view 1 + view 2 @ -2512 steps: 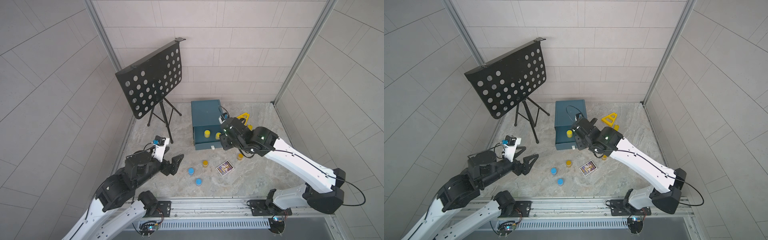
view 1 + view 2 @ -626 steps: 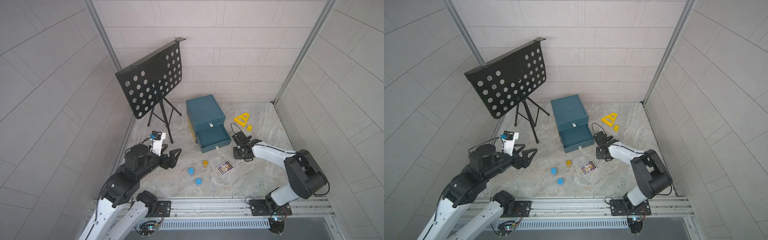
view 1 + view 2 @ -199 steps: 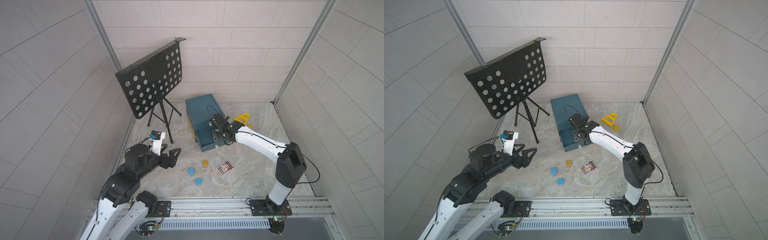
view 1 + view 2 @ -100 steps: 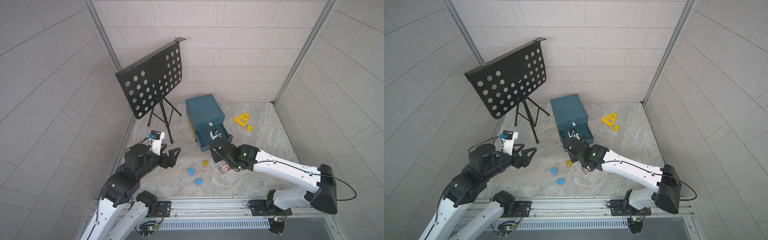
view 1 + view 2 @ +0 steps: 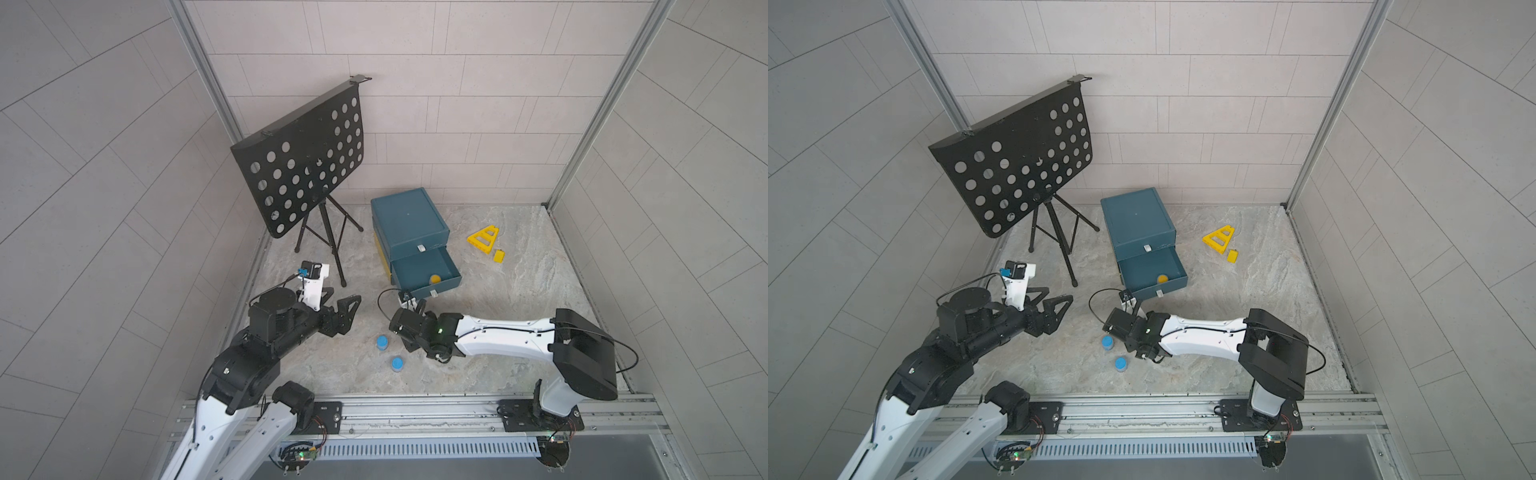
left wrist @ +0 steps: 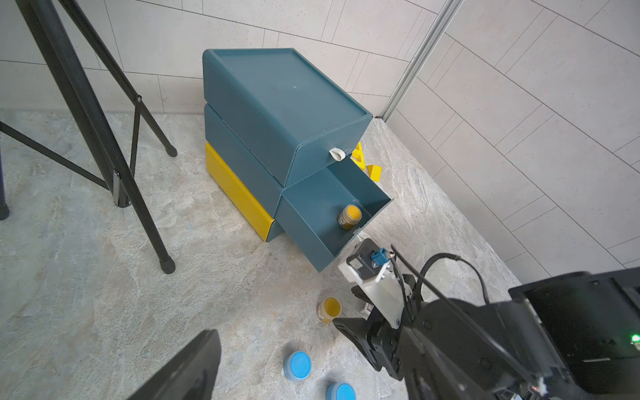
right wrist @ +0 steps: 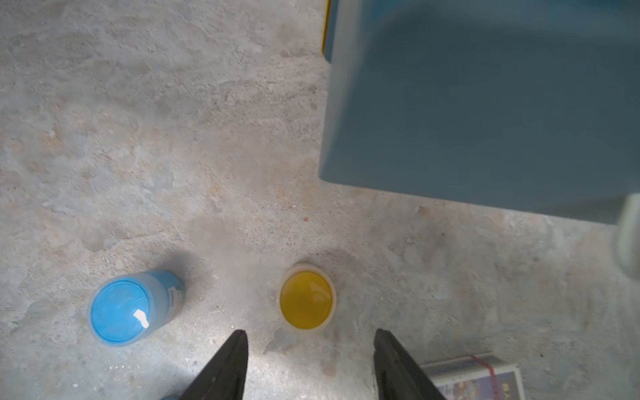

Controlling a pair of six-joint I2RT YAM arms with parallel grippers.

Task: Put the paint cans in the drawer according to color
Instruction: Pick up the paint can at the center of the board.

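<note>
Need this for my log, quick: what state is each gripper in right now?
Left gripper: open, holding nothing.
Right gripper: open, empty, with the amber-topped paint can just ahead of its fingertips.

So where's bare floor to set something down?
Bare floor runs from the open drawer and yellow triangle to the right wall. Crowded just before the drawer: two blue jars, an amber jar, a card, the right arm.

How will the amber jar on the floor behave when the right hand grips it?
The amber jar looks short and wide and stands upright on a flat base, so it probably will not tip when gripped. Its wall is round and seems smooth, so it may slip or turn in the right hand. Knocked over, it would likely roll.
</note>
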